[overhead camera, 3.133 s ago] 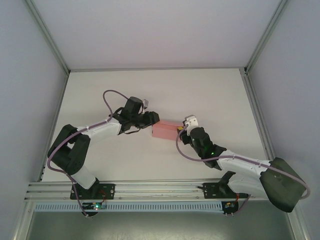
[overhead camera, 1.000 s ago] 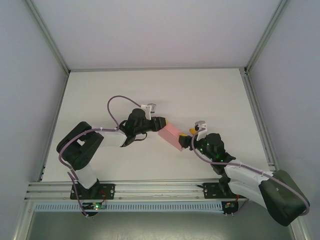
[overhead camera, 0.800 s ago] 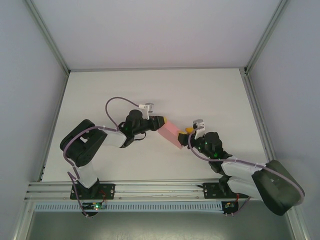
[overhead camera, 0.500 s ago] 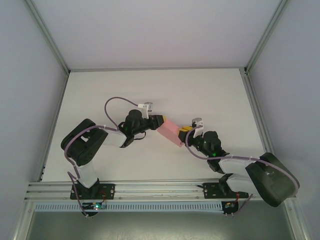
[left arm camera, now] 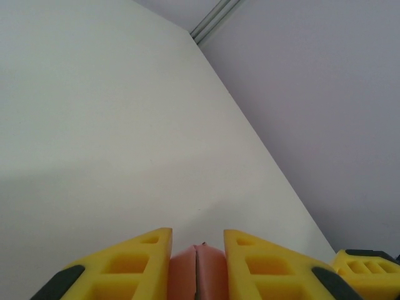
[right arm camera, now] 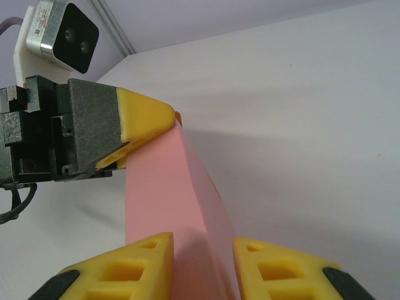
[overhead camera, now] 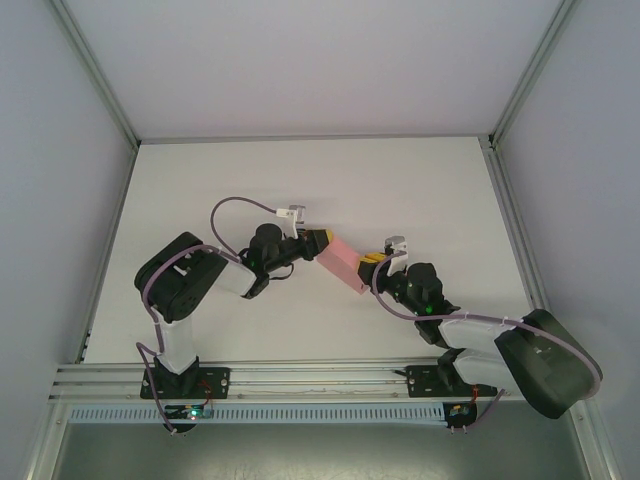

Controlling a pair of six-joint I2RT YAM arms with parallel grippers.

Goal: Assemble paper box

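Looking down from above, we see the white counter (overhead camera: pixel 300 190) with both arms reaching in toward its middle. Our left arm (overhead camera: pixel 185 285) bends in from the left and our right arm (overhead camera: pixel 480 335) from the right, and they meet at the box (overhead camera: pixel 342 264). The box is pink, closed up into a small flat block. It lies slantwise between the two arms, its far end toward the left arm and its near end toward the right one. It seems to be held just off the counter, with a shadow beneath it in the right wrist view, though we cannot be sure it is clear of the surface. The left end effector (overhead camera: pixel 317 240) is clenched on the far end of the box; in its own wrist view the pink edge sits tight between the yellow fingers (left arm camera: pixel 125 265). The right end effector (overhead camera: pixel 373 261) is clenched on the near end, its yellow fingers pressed on either side of the box. From the right wrist we also see the left wrist's small camera (right arm camera: pixel 59 31) above its end effector.
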